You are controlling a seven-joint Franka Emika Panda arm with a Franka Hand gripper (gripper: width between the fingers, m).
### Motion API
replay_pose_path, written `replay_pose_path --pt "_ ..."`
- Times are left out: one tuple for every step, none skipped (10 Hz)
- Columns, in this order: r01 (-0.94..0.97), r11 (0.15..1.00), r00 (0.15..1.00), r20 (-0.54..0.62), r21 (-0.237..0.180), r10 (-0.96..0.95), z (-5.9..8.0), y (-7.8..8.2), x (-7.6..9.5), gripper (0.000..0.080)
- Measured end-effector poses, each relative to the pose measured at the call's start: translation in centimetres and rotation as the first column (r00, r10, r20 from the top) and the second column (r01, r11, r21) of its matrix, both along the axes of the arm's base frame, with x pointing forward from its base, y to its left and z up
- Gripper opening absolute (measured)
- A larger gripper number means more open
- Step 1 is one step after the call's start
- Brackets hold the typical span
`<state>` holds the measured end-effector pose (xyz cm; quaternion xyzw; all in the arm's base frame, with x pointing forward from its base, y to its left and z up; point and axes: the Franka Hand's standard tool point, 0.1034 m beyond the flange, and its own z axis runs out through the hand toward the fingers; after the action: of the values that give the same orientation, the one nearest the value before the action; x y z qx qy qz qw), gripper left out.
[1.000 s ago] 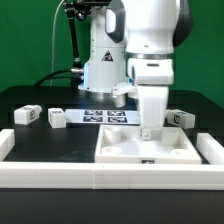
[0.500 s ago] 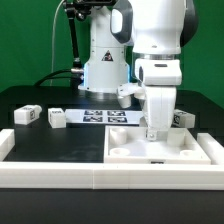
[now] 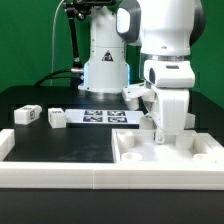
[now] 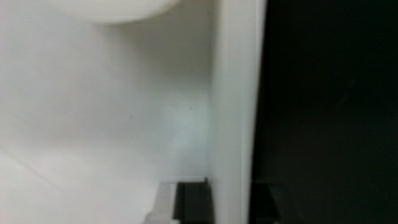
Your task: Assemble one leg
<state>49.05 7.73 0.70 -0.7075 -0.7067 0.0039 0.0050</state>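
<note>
Nearest the camera, a low white rail (image 3: 60, 172) is seen running along the front of the black table (image 3: 60, 140). Just behind it, toward the exterior view's right, the white tray-like piece (image 3: 195, 150) is laid flat with its recessed side up, and no leg is seen standing in it. At its far wall the gripper (image 3: 158, 132) is brought down. In the wrist view the wall is shown passing between the dark fingers (image 4: 192, 205), so the gripper (image 4: 228, 205) is judged to be clamped on the tray-like piece (image 4: 107, 120), though the contact itself is blurred. Farther back, on the exterior view's left, one leg (image 3: 28, 115) and a second leg (image 3: 57, 117) are left lying on the table near each other, well apart from the gripper. Beside them the marker board (image 3: 107, 115) is seen in front of the arm's base (image 3: 103, 75). The task is therefore judged to be at an early stage. Only the tray-like piece is in hand, while a leg is not yet picked up, carried to a corner recess or fixed there.
</note>
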Motion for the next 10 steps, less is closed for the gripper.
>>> replay_pose_path --pt "0.015 1.0 1.0 0.0 -0.001 -0.015 -0.01 0.0 -0.01 0.0058" --pt "0.02 1.0 1.0 -0.001 -0.001 -0.02 -0.02 -0.03 -0.04 0.0058" --pt "0.021 1.0 1.0 -0.001 -0.001 -0.021 -0.04 -0.04 -0.06 0.0129" --pt "0.021 1.0 1.0 -0.001 -0.001 -0.021 -0.04 -0.05 -0.06 0.0129" --pt "0.021 1.0 1.0 -0.001 -0.001 -0.021 -0.04 -0.06 -0.06 0.0313" --pt "0.021 1.0 1.0 -0.001 -0.001 -0.021 -0.04 -0.07 -0.06 0.0508" --pt "0.022 1.0 1.0 -0.001 -0.001 -0.022 -0.04 -0.08 -0.05 0.0508" --pt "0.022 1.0 1.0 -0.001 -0.001 -0.022 -0.04 -0.1 -0.05 0.0606" --pt "0.022 1.0 1.0 -0.001 -0.001 -0.022 -0.04 -0.11 -0.05 0.0636" --pt "0.023 1.0 1.0 -0.001 -0.001 -0.023 -0.04 -0.13 -0.05 0.0636"
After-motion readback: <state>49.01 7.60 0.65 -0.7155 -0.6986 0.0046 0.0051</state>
